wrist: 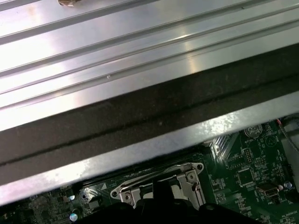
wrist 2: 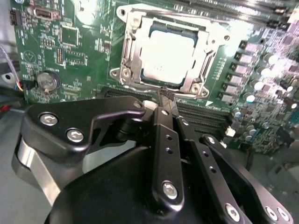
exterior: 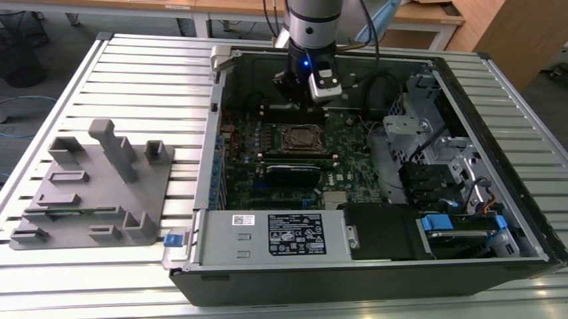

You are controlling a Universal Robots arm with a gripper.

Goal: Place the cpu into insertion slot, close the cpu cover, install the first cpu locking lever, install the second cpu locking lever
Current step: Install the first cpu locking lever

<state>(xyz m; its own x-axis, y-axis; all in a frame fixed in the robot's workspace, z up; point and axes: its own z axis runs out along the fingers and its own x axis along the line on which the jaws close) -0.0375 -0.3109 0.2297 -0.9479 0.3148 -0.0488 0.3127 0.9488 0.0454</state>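
The cpu [wrist 2: 169, 55], with its dull silver top, lies flat in the insertion slot [exterior: 306, 138] on the green board. Over it lies the cpu cover [wrist 2: 133, 35], a silvery frame lying down flat around the chip; in the first wrist view the cover [wrist: 187, 176] peeks out past the dark gripper body. My gripper [wrist 2: 166, 97] is shut with nothing between its black fingers [wrist 2: 164, 135]. Its tip hovers at the socket's edge; whether it touches a locking lever I cannot tell. From the exterior view, the gripper [exterior: 300, 103] hangs just behind the socket.
The open computer case [exterior: 355, 266] lies on a slatted metal table [exterior: 142, 73]. A black graphics card [exterior: 293, 174] sits in front of the socket. Drive cages and cables [exterior: 435, 166] fill the exterior view's right. A grey fixture [exterior: 89, 193] stands on the table at its left.
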